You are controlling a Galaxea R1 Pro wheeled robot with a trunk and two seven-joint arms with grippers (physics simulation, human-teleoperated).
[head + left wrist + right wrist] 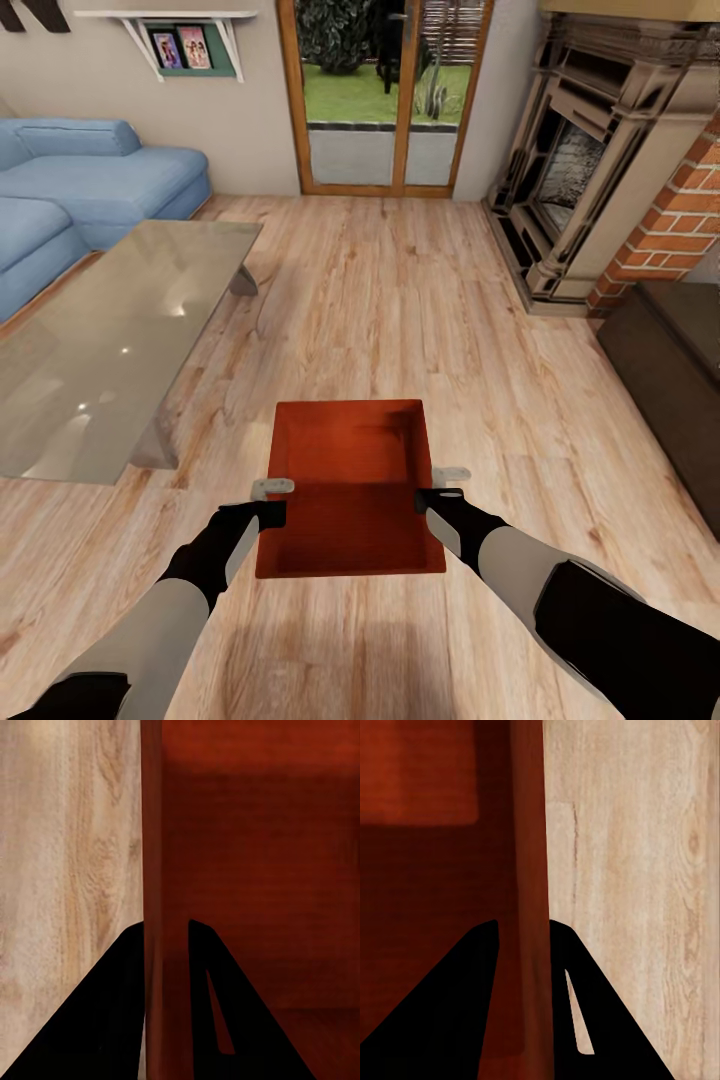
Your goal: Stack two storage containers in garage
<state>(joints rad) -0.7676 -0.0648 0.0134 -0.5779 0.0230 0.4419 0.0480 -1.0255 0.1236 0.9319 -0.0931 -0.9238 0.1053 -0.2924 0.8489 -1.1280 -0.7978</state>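
One orange-red storage container [350,480], open-topped and empty, hangs between my two arms over the living room's light wood plank floor [400,300], with a faint shadow beneath it. My left gripper [272,502] grips its left wall and my right gripper [440,490] its right wall. In the left wrist view, the left gripper [165,926] has one black finger on each side of the container's wall [154,870]. In the right wrist view, the right gripper [523,924] straddles the opposite wall [529,832] the same way.
A glass-topped table [110,340] stands to the left, with a blue sofa [90,180] behind it. A brick fireplace [600,150] and a dark low chest [670,370] line the right side. Glazed patio doors [385,100] are straight ahead.
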